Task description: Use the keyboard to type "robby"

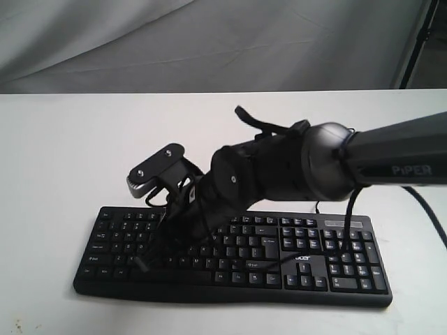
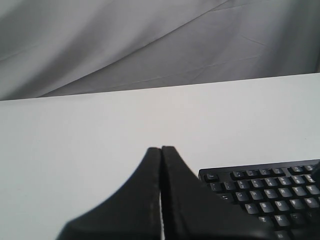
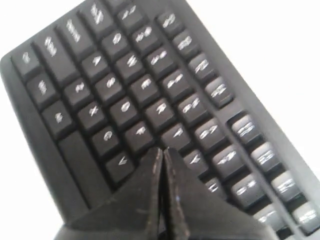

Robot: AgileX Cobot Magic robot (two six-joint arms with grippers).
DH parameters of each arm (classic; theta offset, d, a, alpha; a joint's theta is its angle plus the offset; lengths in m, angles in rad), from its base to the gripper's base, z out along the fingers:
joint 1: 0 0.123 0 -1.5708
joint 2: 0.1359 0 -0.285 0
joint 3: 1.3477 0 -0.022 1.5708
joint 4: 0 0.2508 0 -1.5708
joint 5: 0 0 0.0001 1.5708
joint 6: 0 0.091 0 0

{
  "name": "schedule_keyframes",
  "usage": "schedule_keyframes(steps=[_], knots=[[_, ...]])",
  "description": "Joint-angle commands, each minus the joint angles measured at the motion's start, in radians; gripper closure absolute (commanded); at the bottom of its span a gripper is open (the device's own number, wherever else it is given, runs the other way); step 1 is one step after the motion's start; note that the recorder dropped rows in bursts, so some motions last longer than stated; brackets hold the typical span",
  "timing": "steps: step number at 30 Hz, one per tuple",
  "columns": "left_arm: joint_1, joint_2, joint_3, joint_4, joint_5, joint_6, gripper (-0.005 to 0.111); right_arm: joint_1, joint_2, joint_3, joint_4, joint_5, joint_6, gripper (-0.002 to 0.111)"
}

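1. Position. The keyboard [image 1: 279, 262] lies flat on the white table [image 1: 56, 174], at 6 o'clock in the exterior view. The right arm enters from 3 o'clock and reaches across the middle. I place the right gripper [image 1: 144, 263] over the letter keys at about 8 o'clock on the board.

2. Jaws. Both pairs are pressed together with nothing between them. The right gripper [image 3: 161, 159] forms one narrow tip.

3. Step. I judge a keystroke to be in hand. Contact and letter cannot be confirmed.

4. Next move. I would lift straight clear, shift to the next letter and tap one key without touching its neighbours.

5. Views. The right wrist view shows the tip above the bottom letter rows, legends blurred. Only the left wrist view shows the left gripper [image 2: 161, 156], held above bare table beside a keyboard [image 2: 270, 192] corner.
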Motion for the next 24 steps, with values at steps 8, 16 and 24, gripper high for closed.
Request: schedule_keyframes(steps=[8,16,24], knots=[[-0.006,-0.003,0.004,0.005,-0.007,-0.003,0.107,-0.032,0.03,-0.043,-0.022,0.017,0.004,0.108],[-0.006,-0.003,0.004,0.005,-0.007,-0.003,0.107,-0.032,0.057,-0.043,-0.025,-0.024,0.003,0.108],[-0.006,-0.003,0.004,0.005,-0.007,-0.003,0.107,-0.034,0.061,-0.043,-0.033,-0.024,0.003,0.108]])
